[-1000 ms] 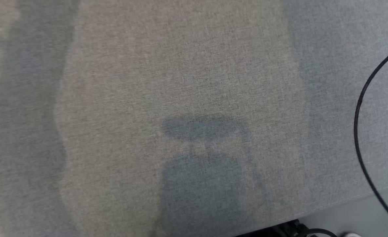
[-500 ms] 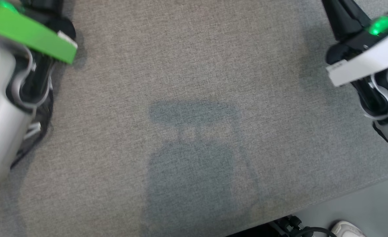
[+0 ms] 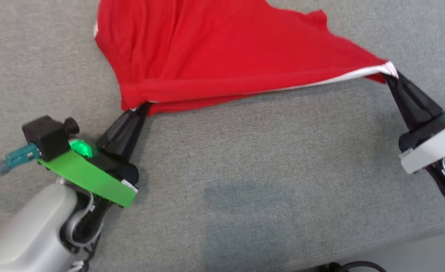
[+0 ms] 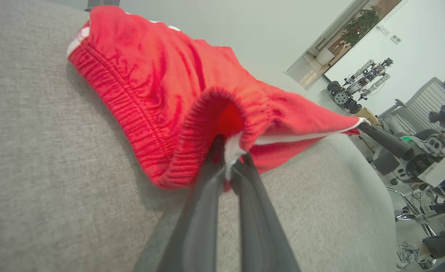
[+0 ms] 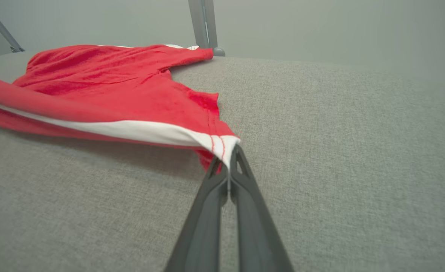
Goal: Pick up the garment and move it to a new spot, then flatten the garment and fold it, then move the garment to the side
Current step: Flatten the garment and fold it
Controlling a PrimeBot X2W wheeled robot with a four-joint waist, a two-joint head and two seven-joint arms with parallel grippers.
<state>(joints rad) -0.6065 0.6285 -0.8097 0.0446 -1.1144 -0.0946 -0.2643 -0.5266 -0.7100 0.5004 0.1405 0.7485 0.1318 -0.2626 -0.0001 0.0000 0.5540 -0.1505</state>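
The garment (image 3: 214,56) is red with a white side stripe and a ribbed elastic waistband. It is stretched between both grippers over the grey cloth surface, its far part resting on the cloth. My left gripper (image 3: 141,108) is shut on the waistband end, seen close up with the garment (image 4: 177,98) bunched around my left gripper (image 4: 228,162). My right gripper (image 3: 390,75) is shut on the white-striped hem corner; in the right wrist view the garment (image 5: 105,90) trails away to the left of my right gripper (image 5: 228,160).
The grey fabric-covered table (image 3: 267,162) spreads under everything; its near edge (image 3: 426,230) runs across the lower right, with a black cable (image 3: 358,265) below it. A metal post (image 5: 203,24) stands beyond the far edge. Other robots and chairs (image 4: 362,79) stand in the room.
The head camera has swung, so the picture shifted. The garment and both grippers holding it have come into the head view; a second ago only bare grey cloth showed.
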